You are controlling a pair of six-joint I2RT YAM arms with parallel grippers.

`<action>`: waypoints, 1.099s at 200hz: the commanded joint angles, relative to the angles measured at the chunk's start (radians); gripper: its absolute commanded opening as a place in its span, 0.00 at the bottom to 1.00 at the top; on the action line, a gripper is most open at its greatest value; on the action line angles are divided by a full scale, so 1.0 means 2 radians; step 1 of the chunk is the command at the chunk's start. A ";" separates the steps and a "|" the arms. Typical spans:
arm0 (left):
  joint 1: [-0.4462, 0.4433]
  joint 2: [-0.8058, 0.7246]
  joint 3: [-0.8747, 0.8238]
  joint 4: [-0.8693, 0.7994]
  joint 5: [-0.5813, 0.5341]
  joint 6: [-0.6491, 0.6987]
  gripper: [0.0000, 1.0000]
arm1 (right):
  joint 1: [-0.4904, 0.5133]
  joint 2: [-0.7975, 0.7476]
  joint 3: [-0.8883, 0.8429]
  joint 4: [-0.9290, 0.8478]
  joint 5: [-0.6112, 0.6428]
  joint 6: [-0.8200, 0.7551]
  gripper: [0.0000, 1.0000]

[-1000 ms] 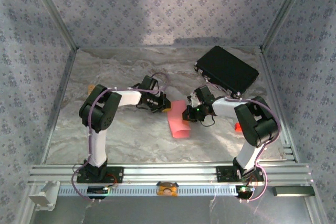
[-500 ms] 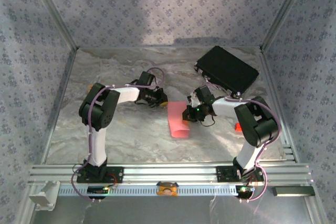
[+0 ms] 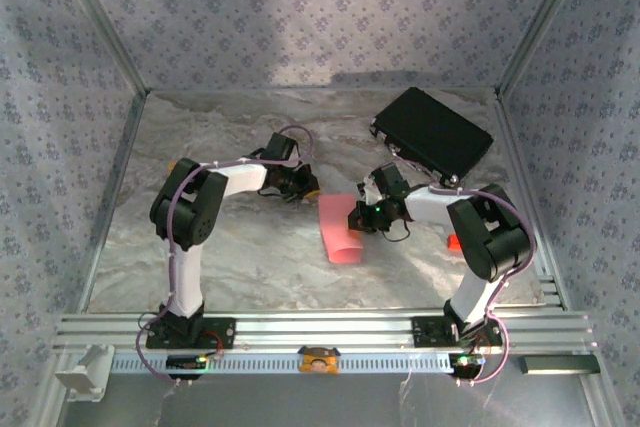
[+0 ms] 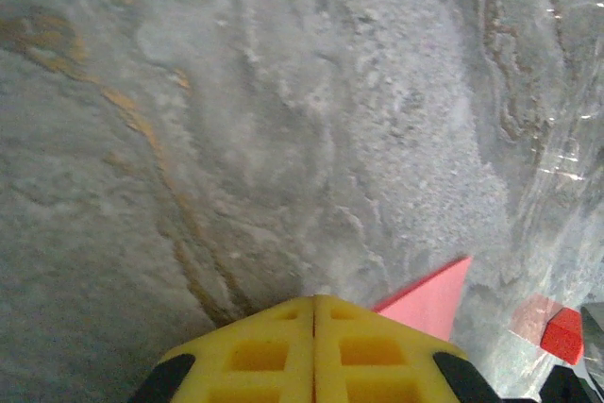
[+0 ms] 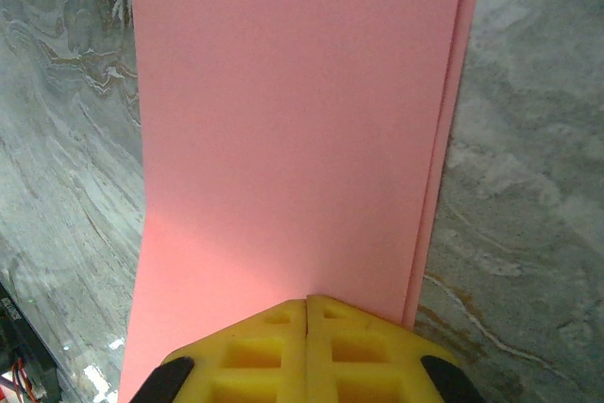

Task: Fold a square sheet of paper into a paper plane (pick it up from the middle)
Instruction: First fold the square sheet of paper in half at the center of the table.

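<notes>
**A:** Where's the thin salmon-pink sheet of paper?

**B:** Mid-frame in the top view, folded double, its lower end curling up. The right gripper is closed tight with its tips on the right edge. The left gripper, closed and empty, sits just beside the upper corner.

**A:** Risks?

**B:** The layers could slide askew on the slick grey marbled tabletop and spoil the crease. Patterned blue-grey walls close in, and a black rectangular case lies upper right.

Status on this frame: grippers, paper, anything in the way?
Left gripper shut, empty, beside paper corner. Right gripper shut at folded paper edge, grip unclear. Black case at back, clear.
</notes>
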 commanded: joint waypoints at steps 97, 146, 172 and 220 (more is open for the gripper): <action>-0.010 0.022 -0.006 -0.010 0.052 0.051 0.07 | -0.004 0.001 -0.015 -0.045 0.037 0.002 0.00; 0.013 0.029 -0.004 -0.003 0.031 0.043 0.07 | -0.004 0.000 -0.016 -0.044 0.038 0.003 0.00; 0.019 0.018 -0.003 -0.002 0.024 0.031 0.08 | -0.002 0.000 -0.018 -0.040 0.037 0.004 0.00; 0.003 -0.050 -0.009 -0.023 0.005 0.020 0.10 | -0.001 -0.004 -0.020 -0.034 0.037 0.011 0.00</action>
